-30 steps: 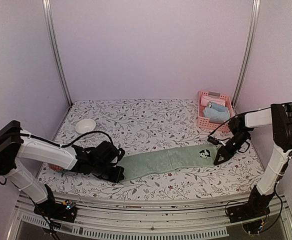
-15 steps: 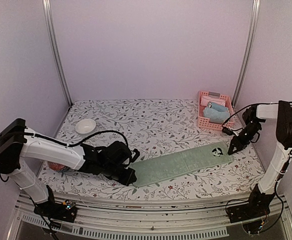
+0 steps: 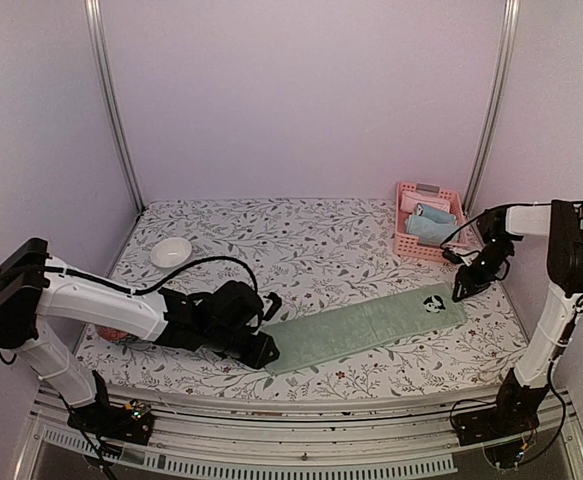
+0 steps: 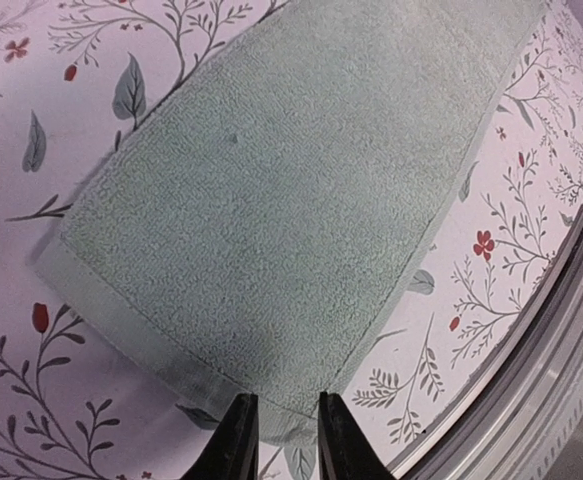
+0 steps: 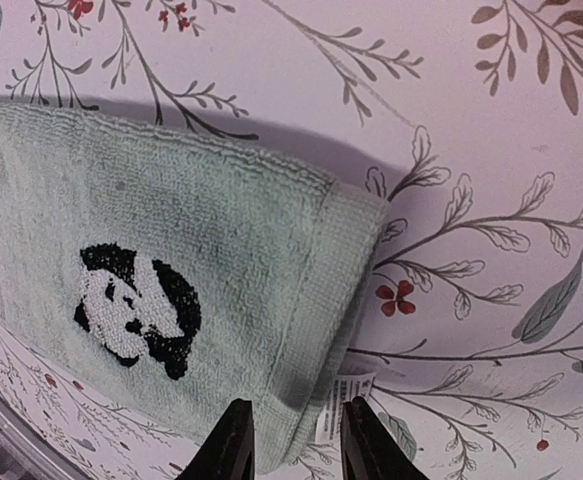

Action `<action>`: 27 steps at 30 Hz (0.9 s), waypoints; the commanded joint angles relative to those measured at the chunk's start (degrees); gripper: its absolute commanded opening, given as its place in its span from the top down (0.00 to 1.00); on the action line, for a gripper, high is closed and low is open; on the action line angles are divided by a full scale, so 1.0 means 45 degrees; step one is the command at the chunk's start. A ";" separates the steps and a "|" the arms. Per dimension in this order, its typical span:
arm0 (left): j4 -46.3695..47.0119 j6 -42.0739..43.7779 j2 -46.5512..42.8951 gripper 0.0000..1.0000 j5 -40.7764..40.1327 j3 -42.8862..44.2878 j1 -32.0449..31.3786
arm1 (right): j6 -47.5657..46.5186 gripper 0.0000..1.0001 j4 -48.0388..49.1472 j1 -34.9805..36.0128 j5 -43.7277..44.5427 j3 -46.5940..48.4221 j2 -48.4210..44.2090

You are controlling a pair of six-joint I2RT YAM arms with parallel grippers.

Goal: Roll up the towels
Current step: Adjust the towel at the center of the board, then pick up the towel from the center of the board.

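Floral table (image 3: 271, 240): green towel (image 3: 371, 325) flat. Left gripper (image 4: 278, 440) and right gripper (image 5: 291, 440) at opposite ends, jaws narrow; grip unclear.

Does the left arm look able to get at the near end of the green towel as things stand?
Likely yes. The left gripper hangs right at the end hem of the green towel, jaws slightly apart. The cloth lies flat there, and nothing sits between it and the gripper.

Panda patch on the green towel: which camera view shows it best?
The right wrist view: the panda patch appears large and sharp. The top external view shows only a tiny dark spot. The left wrist view shows the plain end of the green towel, no patch.
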 commanded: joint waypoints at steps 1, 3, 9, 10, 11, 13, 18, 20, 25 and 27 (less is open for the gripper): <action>0.0399 0.0164 0.0211 0.76 -0.0172 0.0065 -0.0157 | 0.0546 0.69 0.0724 0.0522 0.0565 -0.0326 0.0532; 0.0400 0.0197 0.0253 0.76 -0.0196 0.0063 -0.0152 | 0.0681 0.69 0.0947 0.0786 0.0816 -0.0381 0.0713; 0.0299 0.0248 0.0217 0.76 -0.0312 0.0031 -0.0159 | 0.1302 0.72 0.1689 0.1060 0.2552 -0.1052 0.1075; 0.0261 0.0247 0.0216 0.76 -0.0351 0.0040 -0.0148 | 0.1383 0.71 0.1775 0.1044 0.2785 -0.1154 0.1101; 0.0230 0.0266 0.0216 0.76 -0.0404 0.0041 -0.0159 | 0.1413 0.72 0.1813 0.1039 0.2888 -0.1248 0.1131; 0.0176 0.0289 0.0217 0.76 -0.0485 0.0041 -0.0149 | 0.1376 0.79 0.1743 0.1049 0.2709 -0.1370 0.1198; 0.0147 0.0335 0.0298 0.76 -0.0667 0.0136 -0.0155 | 0.0842 0.96 0.1337 0.0842 0.1015 -0.1370 0.0812; 0.0092 0.0153 0.0404 0.75 -0.0908 0.0171 -0.0133 | 0.0640 0.97 0.1058 0.0326 0.0811 -0.1128 0.0483; 0.0227 0.0235 0.0725 0.76 -0.0816 0.0359 -0.0124 | -0.0117 0.97 0.0522 -0.1304 0.2095 -0.0591 -0.0375; 0.0331 0.0315 0.0817 0.76 -0.0841 0.0407 -0.0108 | -0.0379 0.97 0.0228 -0.1929 0.2478 -0.0057 -0.0594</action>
